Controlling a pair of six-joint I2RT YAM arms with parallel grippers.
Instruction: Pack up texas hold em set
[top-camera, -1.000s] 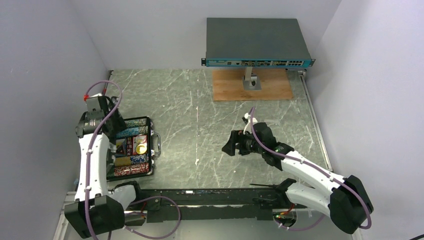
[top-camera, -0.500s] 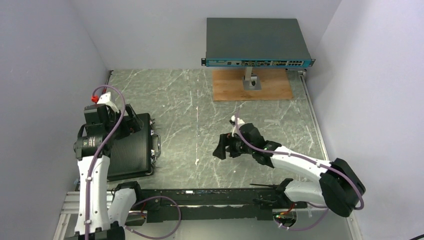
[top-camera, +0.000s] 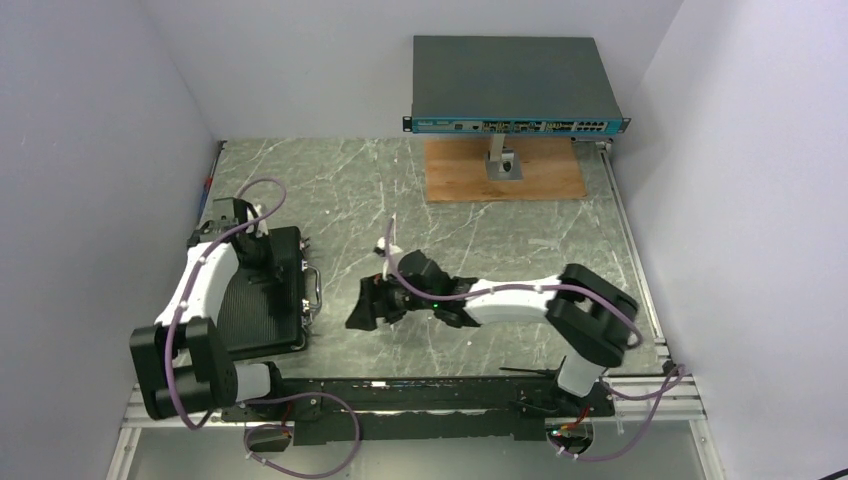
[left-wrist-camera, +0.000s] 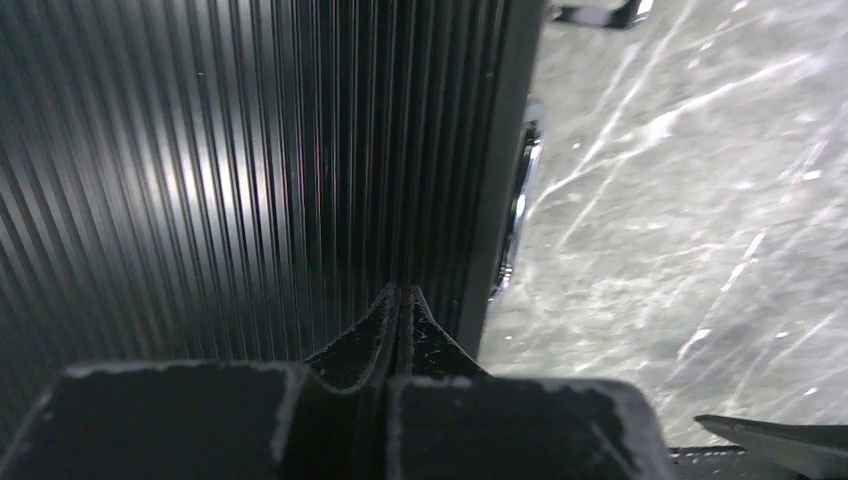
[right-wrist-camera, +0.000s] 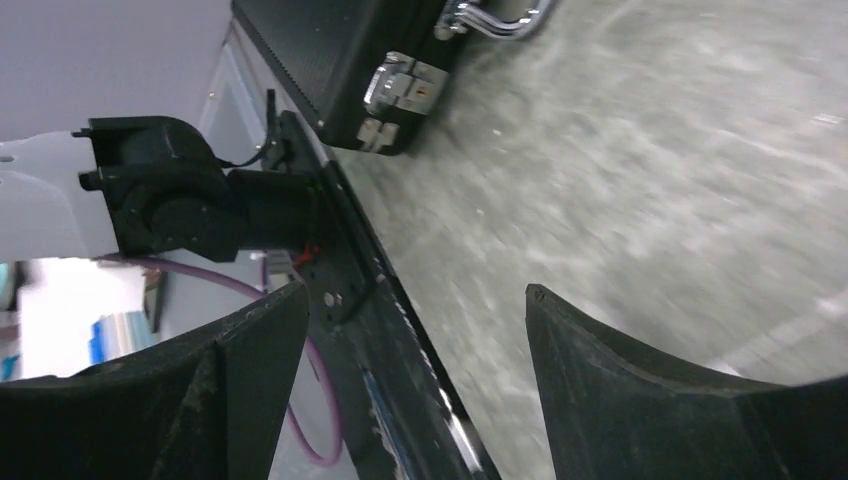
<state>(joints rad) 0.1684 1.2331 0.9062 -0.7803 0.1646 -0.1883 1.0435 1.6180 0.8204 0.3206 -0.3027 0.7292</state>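
Observation:
The black briefcase of the texas hold em set lies closed at the left of the table, with its silver handle facing right. My left gripper is shut with nothing between its fingers. Its tips rest low over the ribbed lid, near the edge by the handle. My right gripper stands open and holds nothing, a short way right of the case. In the right wrist view the case, a silver latch and the handle lie beyond the right gripper. The case's contents are hidden.
A big grey network switch stands on a mount over a wooden board at the back. White walls close in the left, back and right. A black rail with cables runs along the near edge.
The case lid, open a second ago, is now down. My left gripper has shut and dropped onto the lid. The right arm has stretched left toward the case.

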